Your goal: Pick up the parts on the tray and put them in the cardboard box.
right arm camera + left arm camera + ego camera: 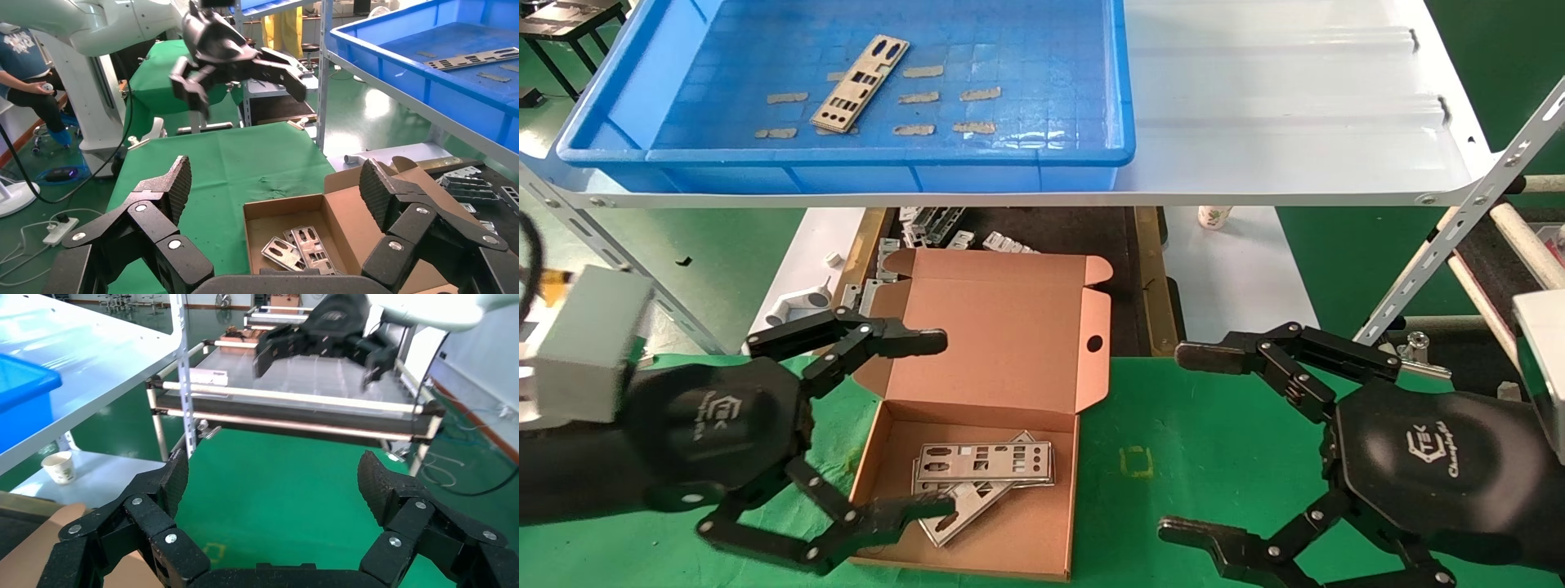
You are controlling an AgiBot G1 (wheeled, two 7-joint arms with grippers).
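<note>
My left tool point(932, 420) hangs wide apart over the box point(1009, 359), one finger up by the lid's left edge, the other low across the front left corner, touching nothing that I can make out. My right tool point(1193, 445) is spread just as wide and empty, parked over the green counter point(1164, 425) to the right of the box. Inside the box lie two or three plates point(985, 465), stacked a bit askew, one angled under the top one. So that part is done.

Further out, up on the white shelf point(1295, 98), sits the blue tray point(1091, 155), and one plate point(860, 83) is left in it, lying flat on the gridded floor, tilted on a diagonal, left of centre. That's my target, I reckon.

It's the left side, so the left tool is the natural pick. The plate is thin and flat on the floor, so I want to turn the wrist to span its narrow width, come down squarely, and let the tips scrape under the long edges. I need to clear the tray's front wall going in and coming out, and lift level so it doesn't slip.
</note>
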